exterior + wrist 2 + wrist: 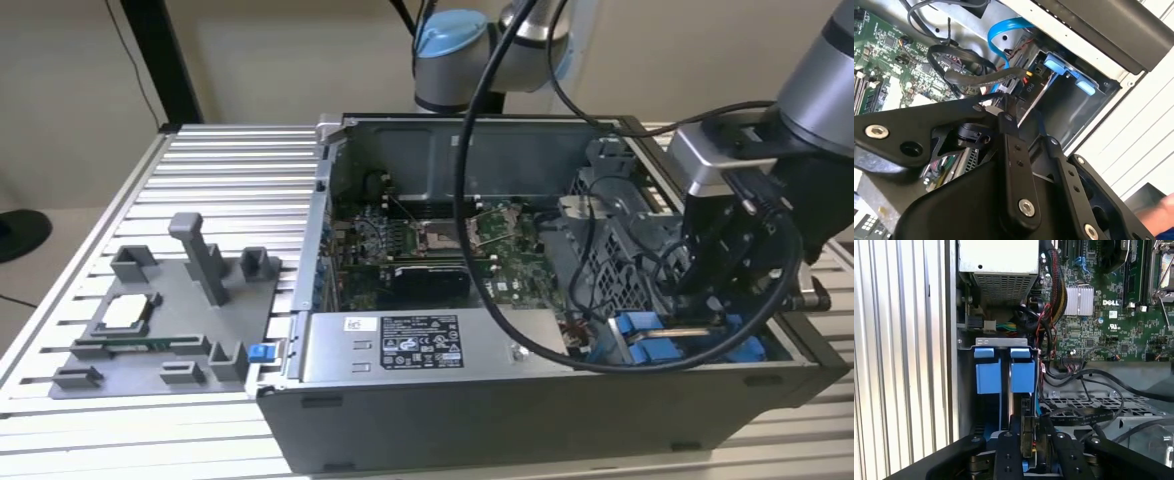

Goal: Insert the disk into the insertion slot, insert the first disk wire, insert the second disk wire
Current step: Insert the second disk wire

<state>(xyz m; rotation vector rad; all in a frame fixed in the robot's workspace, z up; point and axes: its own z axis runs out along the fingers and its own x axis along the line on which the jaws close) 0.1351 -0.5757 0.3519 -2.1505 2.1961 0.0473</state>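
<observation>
Just ahead of the pincer sits the disk.

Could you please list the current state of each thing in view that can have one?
Computer case: side panel off, interior exposed.
Insertion slot: occupied, blue tabs at its mouth.
Disk: seated in the slot, blue carrier showing.
Gripper: down inside the case beside the disk, open.
Blue cable: looped, loose above the bay.
</observation>
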